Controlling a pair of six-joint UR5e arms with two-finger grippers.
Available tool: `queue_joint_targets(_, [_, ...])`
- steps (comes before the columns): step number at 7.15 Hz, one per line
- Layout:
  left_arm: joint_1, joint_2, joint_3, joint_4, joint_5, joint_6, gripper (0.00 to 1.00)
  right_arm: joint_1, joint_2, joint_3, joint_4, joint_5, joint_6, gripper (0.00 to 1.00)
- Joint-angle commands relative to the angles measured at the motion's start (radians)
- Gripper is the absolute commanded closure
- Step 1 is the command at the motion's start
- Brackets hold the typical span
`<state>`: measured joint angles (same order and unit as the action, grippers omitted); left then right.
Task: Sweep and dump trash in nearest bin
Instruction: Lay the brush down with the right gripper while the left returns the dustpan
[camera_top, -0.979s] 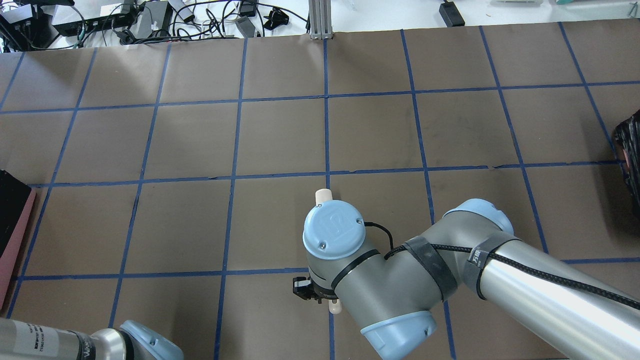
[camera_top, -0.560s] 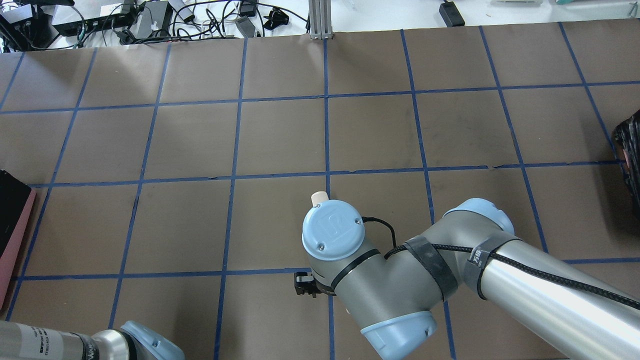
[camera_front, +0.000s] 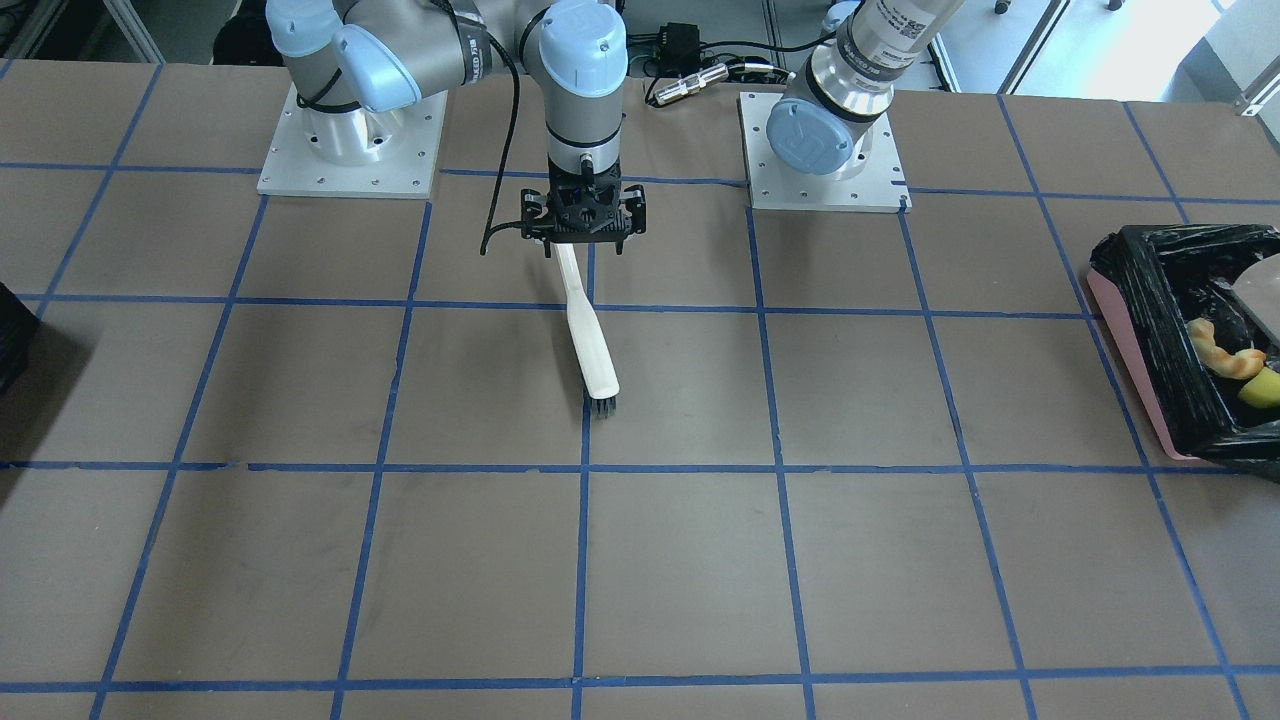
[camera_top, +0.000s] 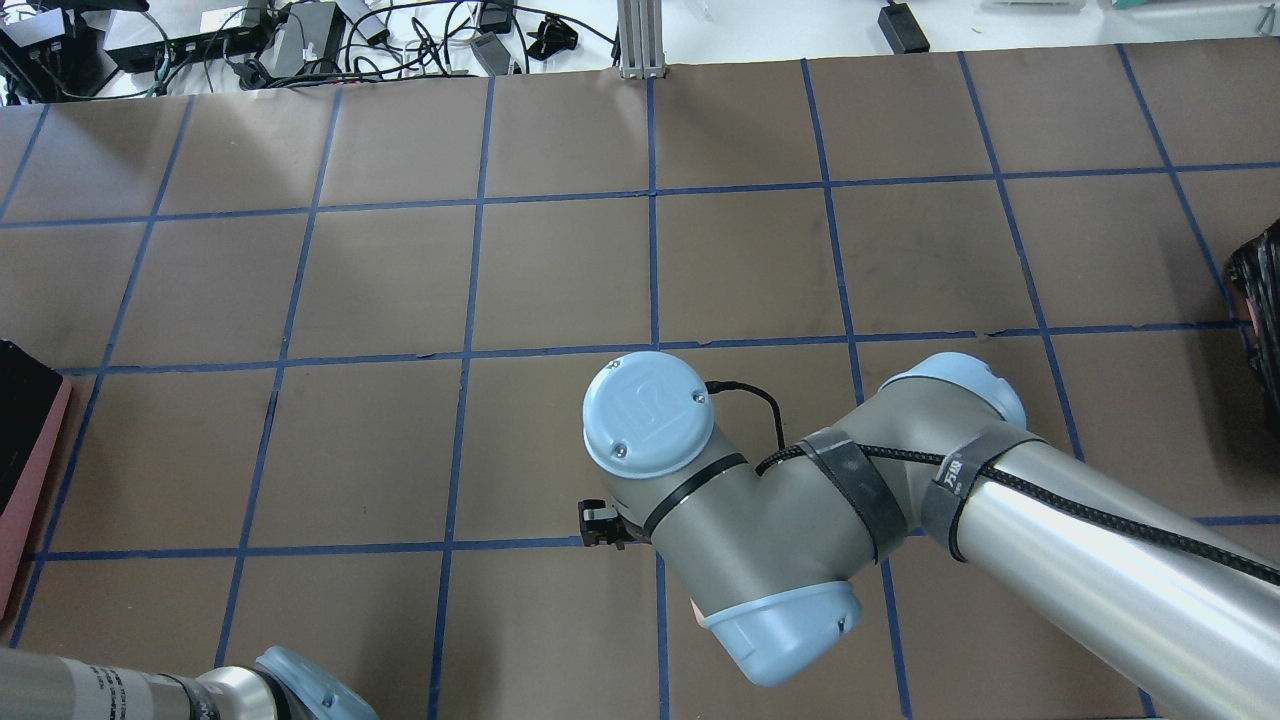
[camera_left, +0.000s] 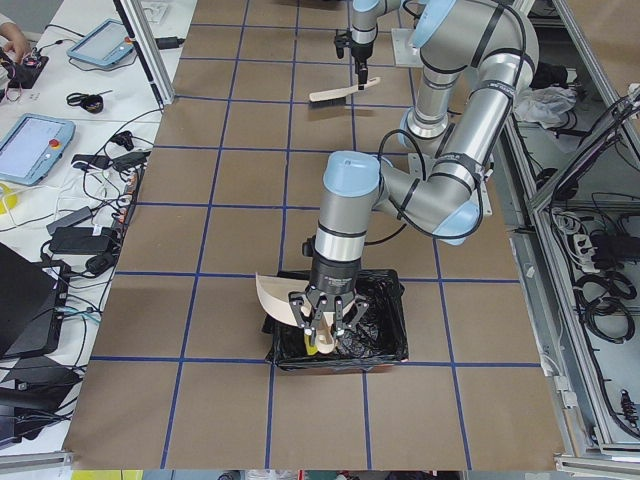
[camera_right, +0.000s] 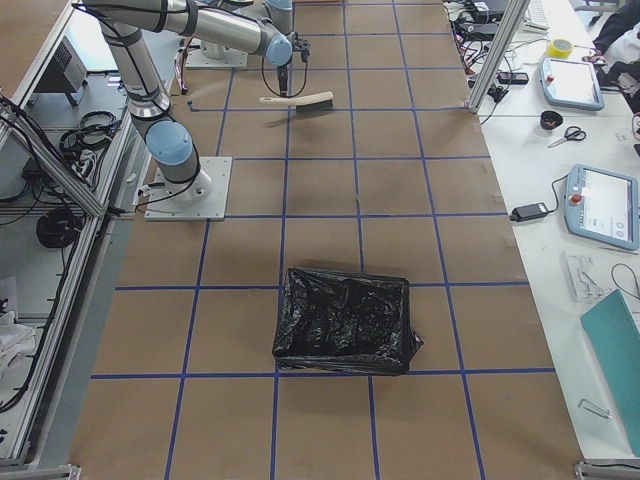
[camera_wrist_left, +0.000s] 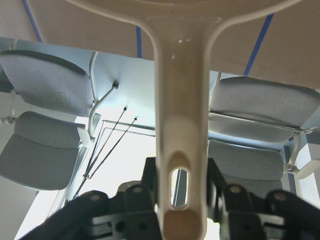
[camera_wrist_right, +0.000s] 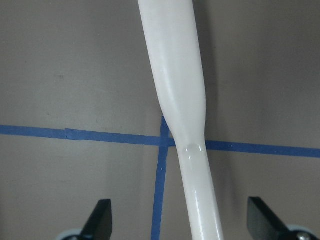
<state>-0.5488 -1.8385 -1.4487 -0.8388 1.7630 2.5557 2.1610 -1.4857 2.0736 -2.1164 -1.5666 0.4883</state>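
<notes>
The right arm's blue wrist cap has shifted forward and a little left over the past second. It now covers the pale brush tip that was poking out beyond it in the overhead view. The handle end that showed behind the wrist a second ago still peeks out.

The right gripper stands over the handle of the white plastic brush with dark bristles. Its jaws are spread wide, well clear of the handle on both sides, so it holds nothing. The brush seems to lie on the brown gridded table.

The pink rectangular bin lined with a crinkled black plastic bag sits at the robot's left end of the table. In it lie a curved pale tan peel piece, an orange-brown lump touching it, and a yellow-green wedge just beside those.

The left gripper hangs over this bin, clamped tight on the handle of the tan dustpan.

A second black-bagged bin stands at the other end.
</notes>
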Motion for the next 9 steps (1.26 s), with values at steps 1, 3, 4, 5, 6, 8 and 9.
queue_joint_targets(1, [-0.1, 0.047, 0.036, -0.231, -0.004, -0.11, 1.0, -0.009, -0.004, -0.003, 0.026, -0.004, -0.054, 0.07])
queue_joint_targets(3, [-0.23, 0.051, 0.076, -0.383, -0.014, -0.257, 1.0, -0.036, -0.008, -0.041, 0.022, -0.032, -0.08, 0.04])
queue_joint_targets(4, [-0.305, 0.054, 0.076, -0.425, -0.025, -0.367, 1.0, -0.065, -0.008, -0.119, 0.108, -0.035, -0.118, 0.03])
queue_joint_targets(5, [-0.372, 0.053, 0.074, -0.44, -0.025, -0.426, 1.0, -0.119, -0.008, -0.232, 0.253, -0.033, -0.219, 0.01])
queue_joint_targets(6, [-0.44, 0.048, 0.068, -0.476, -0.027, -0.522, 1.0, -0.169, -0.008, -0.333, 0.359, -0.033, -0.261, 0.0])
queue_joint_targets(8, [-0.651, 0.032, 0.062, -0.528, -0.034, -1.0, 1.0, -0.295, -0.008, -0.519, 0.514, -0.032, -0.363, 0.0])
queue_joint_targets(9, [-0.721, 0.025, 0.048, -0.555, -0.08, -1.243, 1.0, -0.379, -0.011, -0.59, 0.576, -0.029, -0.44, 0.0])
